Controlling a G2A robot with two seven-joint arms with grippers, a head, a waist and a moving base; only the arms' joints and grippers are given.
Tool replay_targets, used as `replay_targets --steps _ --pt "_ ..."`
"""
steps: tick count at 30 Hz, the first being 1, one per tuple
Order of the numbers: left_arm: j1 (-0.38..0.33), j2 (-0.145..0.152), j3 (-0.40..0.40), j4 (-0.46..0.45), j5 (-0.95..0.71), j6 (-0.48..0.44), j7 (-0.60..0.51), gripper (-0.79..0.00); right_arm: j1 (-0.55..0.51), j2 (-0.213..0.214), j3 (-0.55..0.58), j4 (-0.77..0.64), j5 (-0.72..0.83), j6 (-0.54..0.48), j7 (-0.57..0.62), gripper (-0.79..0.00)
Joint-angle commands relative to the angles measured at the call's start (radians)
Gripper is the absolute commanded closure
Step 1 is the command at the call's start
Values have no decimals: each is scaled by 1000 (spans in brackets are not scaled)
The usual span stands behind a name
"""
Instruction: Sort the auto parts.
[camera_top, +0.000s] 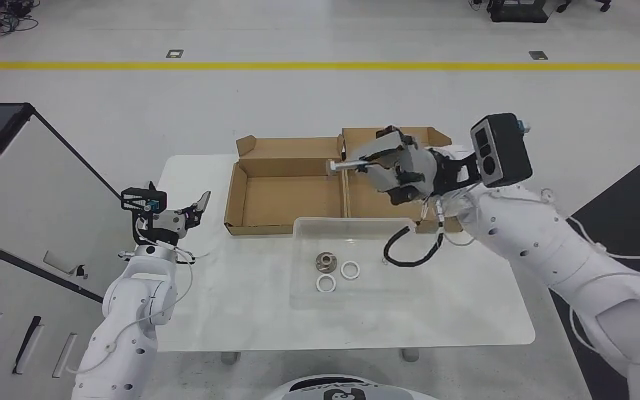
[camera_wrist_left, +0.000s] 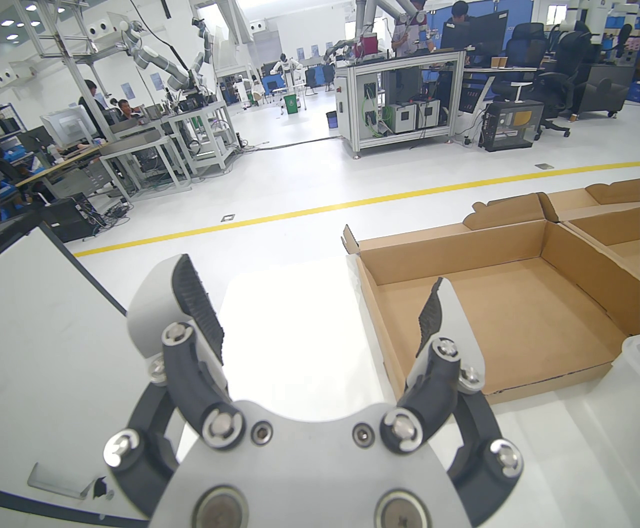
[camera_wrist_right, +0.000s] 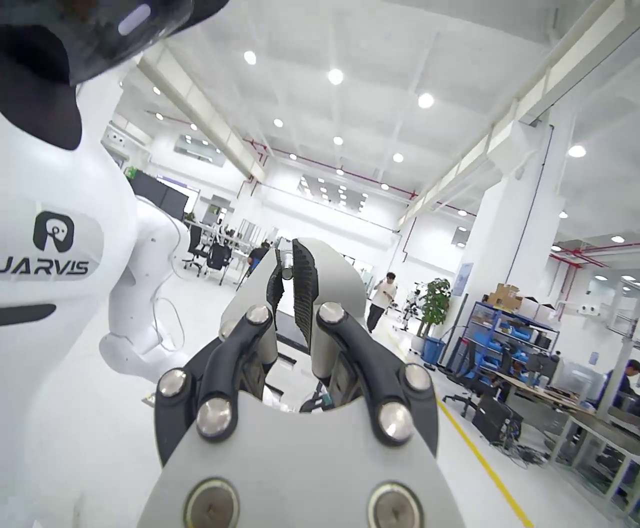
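**Left to right.** The left gripper (camera_wrist_left: 310, 282), jaws spread apart, hangs over the left edge of the white table (camera_top: 470, 300), near the left cardboard box (camera_top: 285, 195). At mid-table, a clear tray (camera_top: 400, 290) holds a metal part (camera_top: 324, 263) and two white rings (camera_top: 351, 269). The right gripper (camera_wrist_right: 287, 257) is clamped on a short metal rod (camera_top: 340, 166), above the seam between the left box and the right box (camera_top: 362, 205).

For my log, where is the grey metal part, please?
In the top view the grey metal part lies in the left half of the clear tray, beside two white rings.
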Motion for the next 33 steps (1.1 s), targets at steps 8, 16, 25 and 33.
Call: replay_targets --steps 8,16,25,33 --pt "0 0 0 0 0 0 0 -785 -129 -53 155 -81 222 -136 136 0" --pt "0 0 0 0 0 0 0 -785 -166 -85 149 -134 217 -144 145 0" --pt "0 0 0 0 0 0 0 -785 -166 -85 149 -134 217 -144 145 0" --pt "0 0 0 0 0 0 0 -785 -246 -104 158 -216 297 -131 155 0"
